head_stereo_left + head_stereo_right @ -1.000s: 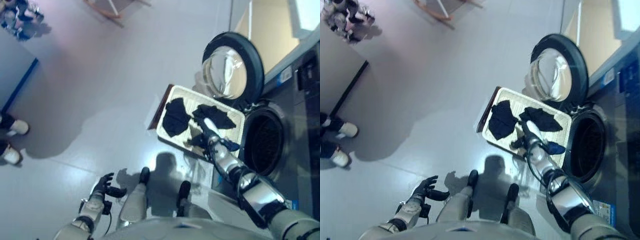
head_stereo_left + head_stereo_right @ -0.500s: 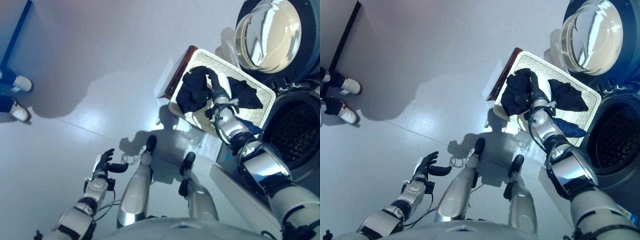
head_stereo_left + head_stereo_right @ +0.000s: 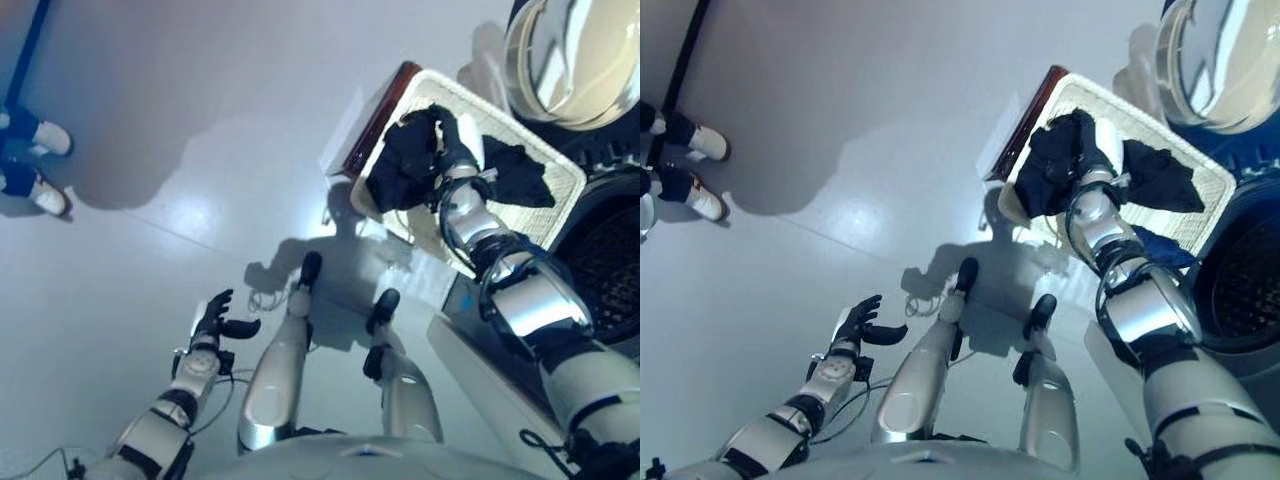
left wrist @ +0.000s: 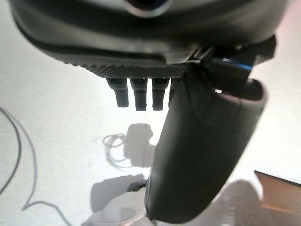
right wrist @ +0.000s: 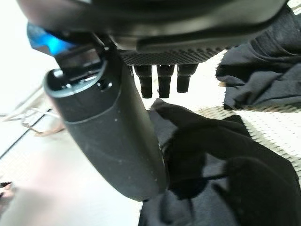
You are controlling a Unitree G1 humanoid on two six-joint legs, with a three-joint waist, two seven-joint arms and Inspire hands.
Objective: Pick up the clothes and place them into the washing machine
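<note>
A shallow wicker basket (image 3: 560, 205) rests on a low dark brown box (image 3: 383, 112) beside the washing machine. In it lie a dark garment (image 3: 402, 170) at the left end, a second dark garment (image 3: 518, 178) to its right and a blue cloth (image 3: 1162, 247) at the near rim. My right hand (image 3: 456, 143) reaches into the basket and rests on the left dark garment, fingers straight. In the right wrist view the thumb (image 5: 110, 136) and fingers (image 5: 160, 81) stand over this garment (image 5: 221, 160). My left hand (image 3: 214, 322) hangs open low over the floor, idle.
The washing machine's round door (image 3: 575, 55) stands open above the basket, and the drum opening (image 3: 612, 262) lies to the basket's right. A person's shoes (image 3: 38, 140) show at the far left edge.
The camera has tilted, so the whole scene shifted up and right. My right hand has moved from the basket's near middle onto the left dark garment. The left hand stays put.
</note>
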